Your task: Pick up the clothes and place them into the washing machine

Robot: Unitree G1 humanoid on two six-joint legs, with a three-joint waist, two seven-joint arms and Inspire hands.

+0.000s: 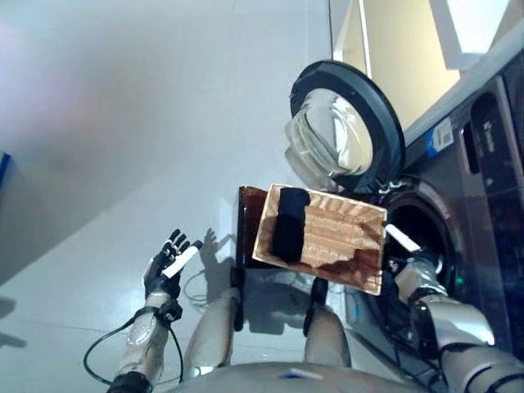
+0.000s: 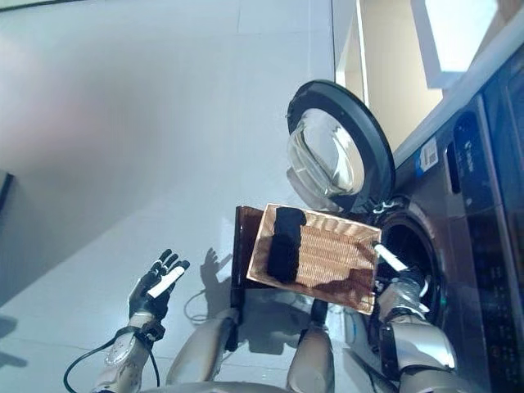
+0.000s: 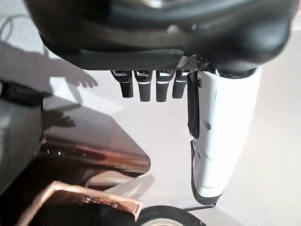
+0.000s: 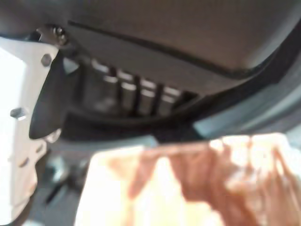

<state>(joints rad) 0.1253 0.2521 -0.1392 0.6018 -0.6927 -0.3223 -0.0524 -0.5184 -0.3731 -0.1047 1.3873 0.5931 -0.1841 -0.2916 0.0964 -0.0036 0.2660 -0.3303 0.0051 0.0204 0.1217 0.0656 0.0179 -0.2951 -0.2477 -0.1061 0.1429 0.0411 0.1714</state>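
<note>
A shallow wicker basket point(image 1: 348, 229) rests on a low dark brown box point(image 1: 248, 219) in front of the washing machine point(image 1: 483, 155). A black garment point(image 1: 288, 221) lies along the basket's left side. My right hand point(image 1: 419, 270) is at the basket's right edge, by the machine's open drum mouth point(image 1: 426, 225). Its white thumb sticks out and its fingers point(image 4: 141, 96) look straight and hold nothing. My left hand point(image 1: 164, 268) is open and empty over the floor at the lower left, its fingers point(image 3: 146, 87) straight.
The machine's round glass door point(image 1: 344, 123) stands swung open above the basket. Pale tiled floor point(image 1: 123, 147) spreads to the left. A cream wall strip point(image 1: 401, 49) runs behind the machine.
</note>
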